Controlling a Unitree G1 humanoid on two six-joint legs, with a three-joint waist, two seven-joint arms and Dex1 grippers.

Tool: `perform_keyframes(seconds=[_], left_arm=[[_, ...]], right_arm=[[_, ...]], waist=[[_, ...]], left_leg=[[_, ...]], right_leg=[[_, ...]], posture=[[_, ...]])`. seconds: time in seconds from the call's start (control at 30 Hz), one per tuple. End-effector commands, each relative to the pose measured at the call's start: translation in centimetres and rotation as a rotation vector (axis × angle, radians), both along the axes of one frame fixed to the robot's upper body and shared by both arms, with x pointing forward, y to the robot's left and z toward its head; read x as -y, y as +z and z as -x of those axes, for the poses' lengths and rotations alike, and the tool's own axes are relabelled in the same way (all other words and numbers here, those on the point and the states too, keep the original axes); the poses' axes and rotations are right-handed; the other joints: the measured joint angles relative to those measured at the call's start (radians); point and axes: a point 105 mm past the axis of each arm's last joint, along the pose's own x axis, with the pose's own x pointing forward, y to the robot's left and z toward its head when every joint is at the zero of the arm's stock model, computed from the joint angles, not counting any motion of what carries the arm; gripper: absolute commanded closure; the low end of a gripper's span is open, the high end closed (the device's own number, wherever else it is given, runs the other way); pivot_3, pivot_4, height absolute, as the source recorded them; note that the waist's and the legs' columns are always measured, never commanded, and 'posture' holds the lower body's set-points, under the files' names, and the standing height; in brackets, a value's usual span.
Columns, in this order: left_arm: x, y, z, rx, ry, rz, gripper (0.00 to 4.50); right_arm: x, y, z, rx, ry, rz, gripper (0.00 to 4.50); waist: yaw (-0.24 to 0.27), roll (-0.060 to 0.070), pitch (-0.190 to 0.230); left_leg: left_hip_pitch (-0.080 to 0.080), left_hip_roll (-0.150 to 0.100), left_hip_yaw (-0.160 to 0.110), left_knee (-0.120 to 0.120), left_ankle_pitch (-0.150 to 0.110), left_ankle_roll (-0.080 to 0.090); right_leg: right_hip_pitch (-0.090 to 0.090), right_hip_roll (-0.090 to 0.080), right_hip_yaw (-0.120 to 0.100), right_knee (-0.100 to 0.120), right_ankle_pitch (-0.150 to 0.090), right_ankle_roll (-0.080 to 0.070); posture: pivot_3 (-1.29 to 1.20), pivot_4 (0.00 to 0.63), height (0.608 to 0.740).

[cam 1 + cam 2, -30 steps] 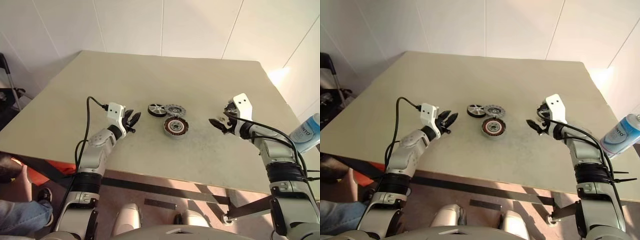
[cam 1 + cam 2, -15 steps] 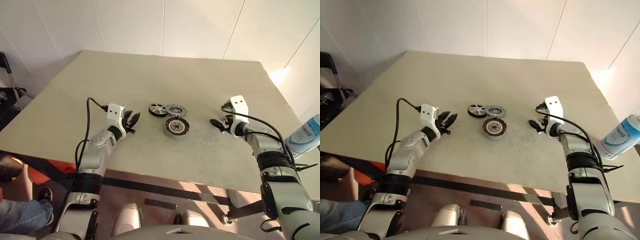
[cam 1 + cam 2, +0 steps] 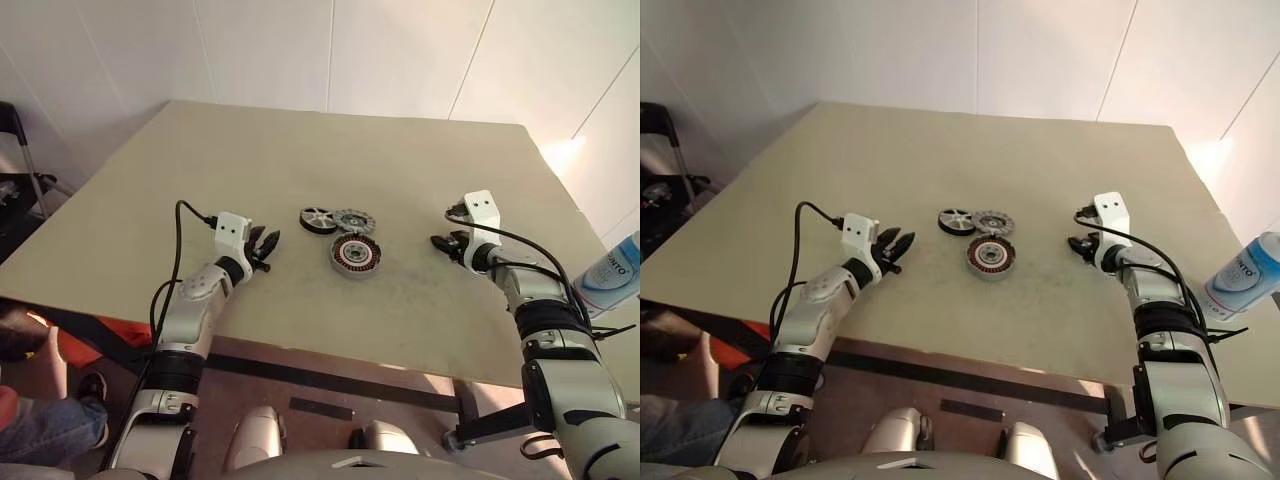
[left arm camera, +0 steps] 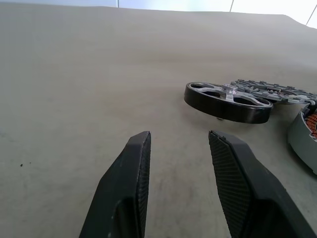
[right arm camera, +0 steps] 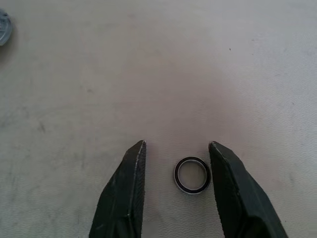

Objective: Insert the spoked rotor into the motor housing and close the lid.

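The housing (image 3: 354, 254) was seen near the middle of the table (image 3: 300, 150). The rotor (image 3: 317, 220) lay at its ten o'clock and the lid (image 3: 351, 219) at its twelve, the lid's edge resting on the rotor. The left gripper (image 3: 266, 245), fingers parted and empty, was placed at the housing's nine o'clock. The right gripper (image 5: 174, 173), at three o'clock, was held with parted fingers around a small black ring (image 5: 191, 175).

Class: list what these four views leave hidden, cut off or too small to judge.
- Housing: cut off by the left wrist view's edge.
- Lid: partly behind the rotor in the left wrist view; whether they touch is unclear.
- Small ring: between the right gripper's fingers; too small to spot in the head views.
- Bottle: cut off by the right eye view's edge.
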Motion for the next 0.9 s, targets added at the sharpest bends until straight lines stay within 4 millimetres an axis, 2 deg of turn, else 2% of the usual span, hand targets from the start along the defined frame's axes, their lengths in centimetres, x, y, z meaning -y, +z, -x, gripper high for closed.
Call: perform_keyframes(seconds=[0.03,0.3,0.57,0.67,0.77,0.9], left_arm=[[0.1,1.6,-0.1,0.065,-0.006,-0.006,2.59],[0.1,1.6,0.0,0.061,-0.008,-0.007,2.59],[0.2,1.6,-0.1,0.06,-0.013,-0.011,2.59],[0.0,1.7,-0.1,0.063,-0.008,-0.014,2.59],[-0.1,1.7,-0.1,0.063,-0.005,-0.016,2.59],[0.0,1.7,-0.2,0.062,-0.003,-0.015,2.59]], right_arm=[[2.5,0.0,0.9,-0.029,-0.063,0.087,2.26],[3.2,0.2,2.2,-0.047,-0.057,0.085,2.26],[2.8,-0.8,2.7,-0.084,-0.06,0.053,2.26],[2.8,-1.2,2.9,-0.098,-0.063,0.052,2.8],[2.6,-1.1,2.7,-0.092,-0.06,0.05,3.81],[2.4,-0.7,2.3,-0.077,-0.053,0.058,3.81]], waist=[[0.0,0.0,0.0],[0.002,0.0,0.0],[0.001,0.0,0.0],[0.0,0.0,0.0],[0.0,0.0,0.0],[-0.001,-0.001,0.0]], left_leg=[[0.0,0.0,0.0,0.0,0.0,0.0],[-0.002,0.0,0.0,-0.001,-0.001,0.001],[-0.001,0.0,0.0,-0.002,-0.001,0.001],[-0.001,0.0,0.0,-0.002,-0.001,0.001],[0.0,0.0,0.0,-0.001,-0.001,0.001],[0.0,0.0,0.0,-0.002,-0.001,0.001]], right_leg=[[0.0,0.0,0.0,0.0,0.0,0.0],[-0.001,0.0,0.0,-0.001,-0.001,0.001],[-0.001,0.0,0.0,-0.002,-0.001,0.002],[-0.001,0.0,0.0,-0.002,-0.002,0.002],[0.0,0.0,0.0,-0.002,-0.003,0.004],[0.001,0.0,0.0,-0.002,-0.004,0.007]], posture=[[0.0,0.0,0.74],[0.0,0.0,0.74],[0.0,0.0,0.74],[0.0,0.0,0.74],[0.0,0.0,0.74],[0.0,0.0,0.74]])
